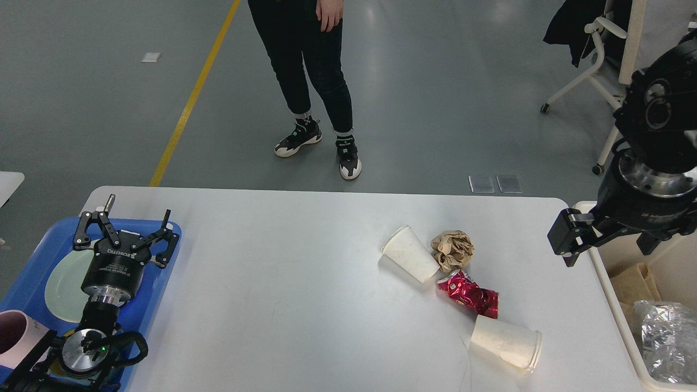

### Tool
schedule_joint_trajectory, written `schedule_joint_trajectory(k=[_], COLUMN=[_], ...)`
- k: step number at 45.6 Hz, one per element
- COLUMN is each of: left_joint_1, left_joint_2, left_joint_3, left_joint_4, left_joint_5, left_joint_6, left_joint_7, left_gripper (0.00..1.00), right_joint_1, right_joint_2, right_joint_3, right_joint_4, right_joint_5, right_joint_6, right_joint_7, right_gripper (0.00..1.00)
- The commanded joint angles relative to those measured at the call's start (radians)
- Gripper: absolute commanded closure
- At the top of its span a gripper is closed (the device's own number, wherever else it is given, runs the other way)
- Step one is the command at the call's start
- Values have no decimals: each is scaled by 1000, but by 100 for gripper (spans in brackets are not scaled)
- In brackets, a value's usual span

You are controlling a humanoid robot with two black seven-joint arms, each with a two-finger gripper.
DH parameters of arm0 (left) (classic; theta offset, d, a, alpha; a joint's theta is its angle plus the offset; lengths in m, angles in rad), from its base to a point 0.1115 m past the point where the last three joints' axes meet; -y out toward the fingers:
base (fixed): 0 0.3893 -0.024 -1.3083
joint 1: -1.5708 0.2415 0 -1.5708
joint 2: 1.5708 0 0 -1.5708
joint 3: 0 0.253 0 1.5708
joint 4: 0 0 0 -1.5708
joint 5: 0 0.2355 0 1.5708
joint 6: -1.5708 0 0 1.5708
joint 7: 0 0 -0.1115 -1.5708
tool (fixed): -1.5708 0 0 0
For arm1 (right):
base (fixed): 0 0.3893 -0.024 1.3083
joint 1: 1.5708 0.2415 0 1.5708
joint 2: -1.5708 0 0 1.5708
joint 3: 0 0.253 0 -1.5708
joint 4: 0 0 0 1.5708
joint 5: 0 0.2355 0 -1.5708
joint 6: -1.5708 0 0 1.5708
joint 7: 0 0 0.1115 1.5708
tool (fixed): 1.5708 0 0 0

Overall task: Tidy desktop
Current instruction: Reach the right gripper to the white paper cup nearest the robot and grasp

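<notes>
On the smooth white worktop (pixel 283 283), filling the foreground, lie two paper cups (pixel 409 253), crumpled brown paper (pixel 453 248) and a crushed red can (pixel 469 294); left gripper (pixel 130 223) fingers spread empty, right gripper (pixel 569 239) unclear.

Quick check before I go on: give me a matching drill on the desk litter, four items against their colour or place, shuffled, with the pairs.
Things:
1. crushed can
2. paper ball
3. far cup
4. near cup

Descriptions:
A. brown, crumpled
B. white, on its side, nearest the desktop's front edge
C. red, shiny
D. white, on its side, left of the paper ball

Pairs: 1-C, 2-A, 3-D, 4-B
</notes>
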Motion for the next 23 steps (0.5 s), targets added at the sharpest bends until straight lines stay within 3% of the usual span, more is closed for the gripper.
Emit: schedule_joint_trajectory(k=[1,20,23], left_joint_1=[-1,-1,-1], left_joint_2=[0,0,0], left_joint_3=[0,-1,-1], left_joint_4=[0,0,-1], left_joint_5=[0,0,0], left_joint_6=[-2,0,0], left_joint_7=[0,0,0], left_gripper=[3,3,3], right_joint_1=[4,-73,-113], right_joint_2=[-5,-7,4], right_joint_3=[44,81,79], right_joint_4=[28,-10,-36], right_joint_5=[3,4,1], right_joint_6=[9,-50,-102], right_joint_7=[2,-1,0], right_gripper=[0,0,0])
